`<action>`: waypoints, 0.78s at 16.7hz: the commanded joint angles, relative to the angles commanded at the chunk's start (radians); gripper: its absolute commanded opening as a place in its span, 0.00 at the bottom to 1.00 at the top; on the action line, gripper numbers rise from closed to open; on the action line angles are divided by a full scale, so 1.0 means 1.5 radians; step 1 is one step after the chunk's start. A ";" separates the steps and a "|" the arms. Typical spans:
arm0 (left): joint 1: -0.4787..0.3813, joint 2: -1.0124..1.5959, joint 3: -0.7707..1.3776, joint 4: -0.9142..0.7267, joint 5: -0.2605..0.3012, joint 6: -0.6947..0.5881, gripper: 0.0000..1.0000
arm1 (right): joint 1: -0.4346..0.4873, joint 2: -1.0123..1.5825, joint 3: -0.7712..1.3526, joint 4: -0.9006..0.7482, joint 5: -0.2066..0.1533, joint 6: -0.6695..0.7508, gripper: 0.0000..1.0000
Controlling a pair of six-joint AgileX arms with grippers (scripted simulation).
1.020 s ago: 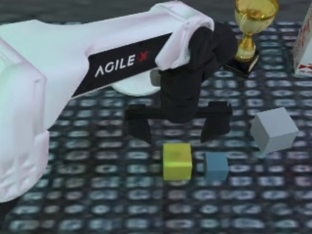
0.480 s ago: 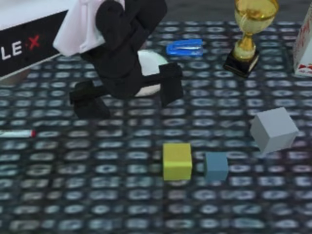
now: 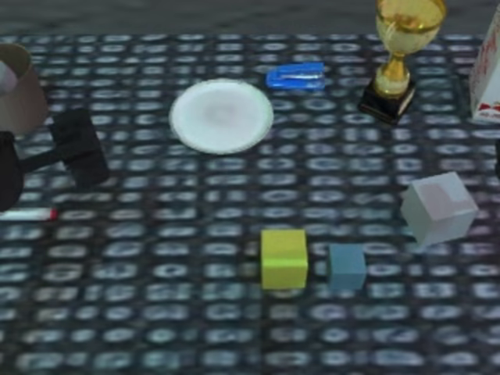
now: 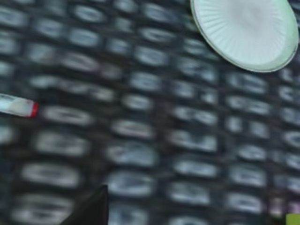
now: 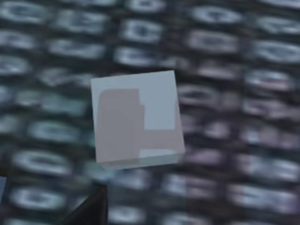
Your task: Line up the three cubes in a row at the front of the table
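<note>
The yellow-green cube and the small blue cube sit side by side, a small gap between them, on the patterned table. The pale grey cube lies farther right and a little farther back, turned at an angle. My left gripper is at the left edge, open and empty, one dark finger showing. My right gripper hangs open above the grey cube, its shadow on the cube's top. Only one of its fingertips shows. A corner of the yellow-green cube shows in the left wrist view.
A white plate, a flat blue stapler, a gold trophy and a white box stand at the back. A red-tipped pen lies at the left. A tan rounded object sits at the back left.
My left arm has swung from above the cubes to the left edge, uncovering the plate and stapler. A shadow has come onto the grey cube. The cubes have not moved.
</note>
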 joint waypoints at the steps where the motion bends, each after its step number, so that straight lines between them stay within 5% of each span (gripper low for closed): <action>1: 0.026 -0.073 -0.063 0.037 0.000 0.029 1.00 | 0.007 0.065 0.046 -0.035 0.000 -0.001 1.00; 7: 0.148 -0.431 -0.371 0.242 0.008 0.208 1.00 | 0.045 0.390 0.302 -0.222 0.001 -0.004 1.00; 13: 0.210 -0.632 -0.524 0.380 0.019 0.332 1.00 | 0.066 0.577 0.456 -0.322 -0.001 -0.005 1.00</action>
